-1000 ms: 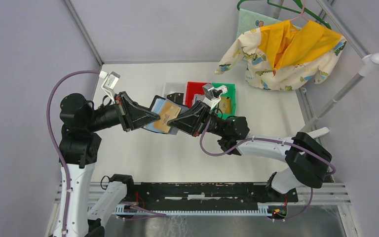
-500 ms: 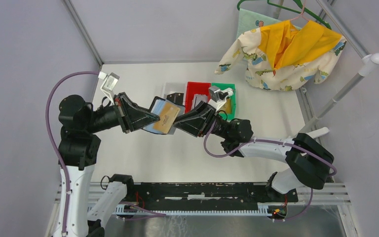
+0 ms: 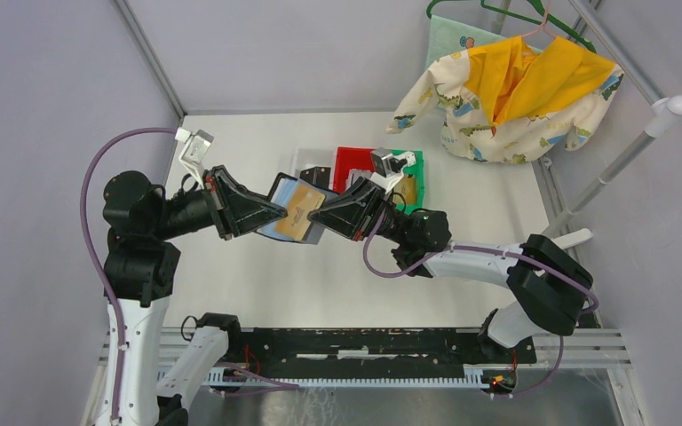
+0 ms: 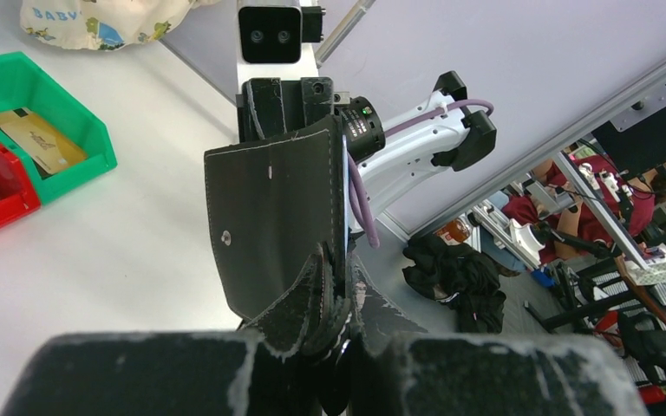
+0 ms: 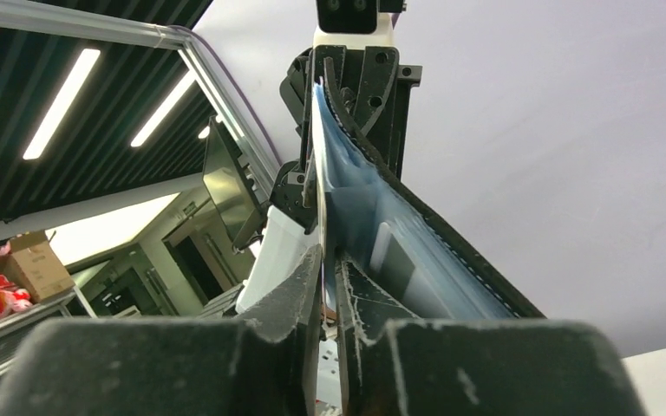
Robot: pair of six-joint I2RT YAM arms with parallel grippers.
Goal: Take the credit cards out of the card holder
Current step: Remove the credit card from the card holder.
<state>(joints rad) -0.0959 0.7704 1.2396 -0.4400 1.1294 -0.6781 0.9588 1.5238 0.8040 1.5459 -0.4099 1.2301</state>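
The card holder (image 3: 277, 206) hangs open above the table's middle, black outside, blue-grey inside. My left gripper (image 3: 269, 213) is shut on its left part; the left wrist view shows the black cover (image 4: 277, 217) pinched between the fingers (image 4: 308, 299). A tan-gold credit card (image 3: 301, 211) sits in the holder, its right end sticking out. My right gripper (image 3: 327, 213) is at that end. In the right wrist view the card's thin edge (image 5: 319, 173) runs down into a narrow gap between the jaws, which stand slightly open around it. The holder's blue-grey inside (image 5: 381, 217) lies just right of it.
Three bins stand behind the holder: white (image 3: 302, 160) with a black card (image 3: 317, 175), red (image 3: 348, 161), green (image 3: 416, 169) with a tan card (image 3: 406, 189). In the left wrist view are the green bin (image 4: 78, 130) and red bin (image 4: 0, 195). Clothes (image 3: 515, 89) hang at back right.
The right gripper let its jaws apart, then narrowed them again at the card's end, shifting slightly. The left gripper has kept hold of the holder in place.
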